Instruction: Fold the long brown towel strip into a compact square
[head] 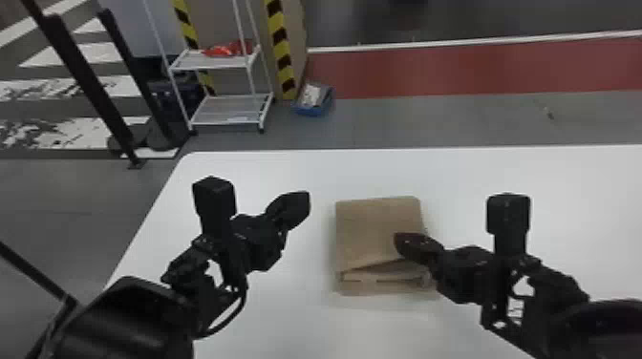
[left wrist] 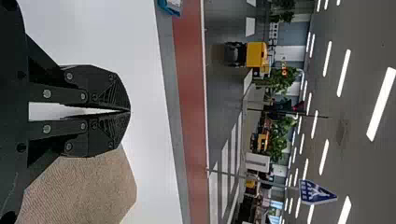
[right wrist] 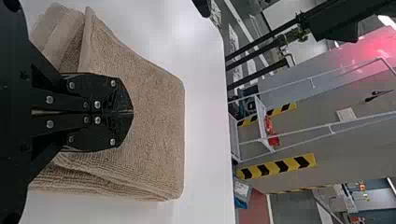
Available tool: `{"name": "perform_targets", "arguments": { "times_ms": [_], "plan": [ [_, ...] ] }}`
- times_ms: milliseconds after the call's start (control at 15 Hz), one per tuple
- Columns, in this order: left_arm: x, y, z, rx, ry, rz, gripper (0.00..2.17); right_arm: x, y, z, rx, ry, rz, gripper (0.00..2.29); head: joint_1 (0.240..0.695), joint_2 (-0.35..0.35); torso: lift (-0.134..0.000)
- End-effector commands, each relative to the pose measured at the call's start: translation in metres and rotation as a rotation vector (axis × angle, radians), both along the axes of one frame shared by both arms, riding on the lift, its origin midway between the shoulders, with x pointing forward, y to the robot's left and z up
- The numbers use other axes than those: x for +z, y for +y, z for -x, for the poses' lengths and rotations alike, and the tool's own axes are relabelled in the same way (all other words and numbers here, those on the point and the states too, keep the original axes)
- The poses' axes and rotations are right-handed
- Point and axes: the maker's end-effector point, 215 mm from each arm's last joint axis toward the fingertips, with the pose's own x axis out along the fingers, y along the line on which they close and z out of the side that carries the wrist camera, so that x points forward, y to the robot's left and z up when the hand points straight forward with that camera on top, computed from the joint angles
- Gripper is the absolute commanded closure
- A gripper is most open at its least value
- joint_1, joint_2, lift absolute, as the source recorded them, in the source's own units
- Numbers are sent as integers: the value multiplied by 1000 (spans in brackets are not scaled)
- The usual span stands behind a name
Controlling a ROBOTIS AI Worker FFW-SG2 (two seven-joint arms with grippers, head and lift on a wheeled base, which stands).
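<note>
The brown towel point(head: 377, 229) is already a thick, squarish bundle on the desk point(head: 563, 191); I judge the folding nearly finished, with uneven near-side layers perhaps left to tidy. My right end effector point(right wrist: 132, 112), fingers pressed together, is over its right part; contact I can't tell. My left end effector point(left wrist: 130, 111), tips meeting, sits left of it, apart.

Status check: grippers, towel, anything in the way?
Left gripper shut, left of towel. Right gripper shut. Towel folded on table. In the way: right gripper over towel.
</note>
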Motion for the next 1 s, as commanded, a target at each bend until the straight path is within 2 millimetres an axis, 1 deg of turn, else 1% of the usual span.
{"name": "perform_targets", "arguments": {
  "times_ms": [0,200,333,533,667,733,800,867,933],
  "plan": [
    [-1,-3,1,-4,6,1,1042,-8,-5,14,-2,25,-5,1760,695,168,-124],
    [0,-6,3,-8,7,3,1042,-19,-10,31,-10,48,-13,1760,695,161,-124],
    [1,-9,7,-13,8,4,1045,-23,-14,37,-19,46,-20,1760,695,157,-124],
    [2,-11,11,-17,7,5,1042,-23,-14,39,-27,26,-24,1760,695,150,-124],
    [3,-12,15,-20,6,5,1042,-16,-16,34,-36,-6,-29,1760,695,148,-124],
    [4,-11,16,-19,4,5,1042,-9,-19,30,-44,-35,-39,1757,695,147,-124],
    [6,-11,17,-18,2,5,1042,6,-26,24,-64,-91,-56,1700,695,145,-124],
    [8,-11,18,-18,-3,7,967,22,-30,19,-70,-147,-80,1312,695,143,-124],
    [10,-12,19,-19,-5,7,680,38,-42,12,-89,-198,-88,680,695,139,-124]
  ]
}}
